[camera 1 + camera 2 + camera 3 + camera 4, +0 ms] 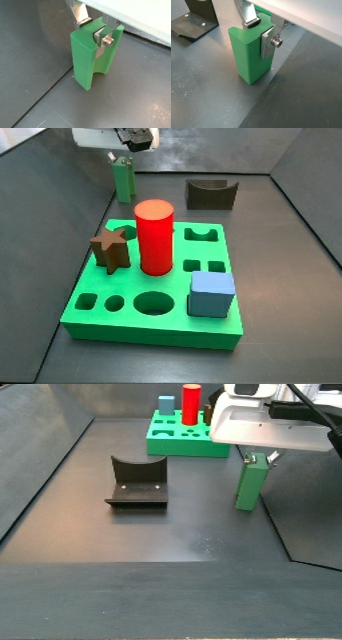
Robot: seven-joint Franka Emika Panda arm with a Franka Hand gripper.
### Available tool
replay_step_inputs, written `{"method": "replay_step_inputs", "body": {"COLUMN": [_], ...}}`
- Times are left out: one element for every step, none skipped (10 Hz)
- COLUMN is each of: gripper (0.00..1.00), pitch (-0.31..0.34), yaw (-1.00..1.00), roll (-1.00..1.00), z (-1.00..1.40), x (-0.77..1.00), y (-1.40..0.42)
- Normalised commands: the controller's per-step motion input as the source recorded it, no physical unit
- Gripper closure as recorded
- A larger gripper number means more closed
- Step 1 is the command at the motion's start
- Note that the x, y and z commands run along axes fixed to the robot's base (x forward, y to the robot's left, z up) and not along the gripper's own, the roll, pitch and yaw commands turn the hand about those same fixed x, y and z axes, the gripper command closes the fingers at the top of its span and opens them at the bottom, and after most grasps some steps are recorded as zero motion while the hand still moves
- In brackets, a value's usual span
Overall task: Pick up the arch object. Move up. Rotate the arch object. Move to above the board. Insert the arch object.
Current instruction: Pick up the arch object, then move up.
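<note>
The arch object (87,62) is a green block with a notch, standing upright on the dark floor. It shows in both wrist views (244,55) and both side views (124,180) (250,484). My gripper (94,31) is straight above it, its two silver fingers pressed on opposite faces of the block's top end (260,31). It hangs over the block in both side views (128,150) (254,454). The board (147,328) is a bright green slab with shaped holes, well away from the block (167,446).
The dark fixture (194,20) stands on the floor near the block (210,194) (138,484). On the board stand a red cylinder (155,236), a blue cube (211,293) and a brown star piece (110,248). Grey walls enclose the floor.
</note>
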Motion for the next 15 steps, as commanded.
{"method": "replay_step_inputs", "body": {"gripper": [1.0,1.0,1.0,1.0,1.0,1.0,1.0,1.0,1.0,1.0,1.0,1.0,1.0,1.0,1.0], "pitch": [0.0,0.0,0.0,0.0,0.0,0.0,0.0,0.0,0.0,0.0,0.0,0.005,0.038,0.052,0.061], "yaw": [0.0,0.0,0.0,0.0,0.0,0.0,0.0,0.0,0.0,0.0,0.0,0.03,0.02,0.01,0.0], "roll": [0.0,0.0,0.0,0.0,0.0,0.0,0.0,0.0,0.0,0.0,0.0,0.01,0.02,0.02,0.03], "z": [0.0,0.0,0.0,0.0,0.0,0.0,0.0,0.0,0.0,0.0,0.83,0.8,0.68,0.57,0.44], "x": [0.0,0.0,0.0,0.0,0.0,0.0,0.0,0.0,0.0,0.0,0.0,0.07,0.04,0.02,0.01], "y": [0.0,0.0,0.0,0.0,0.0,0.0,0.0,0.0,0.0,0.0,0.0,0.09,0.07,0.05,0.04]}}
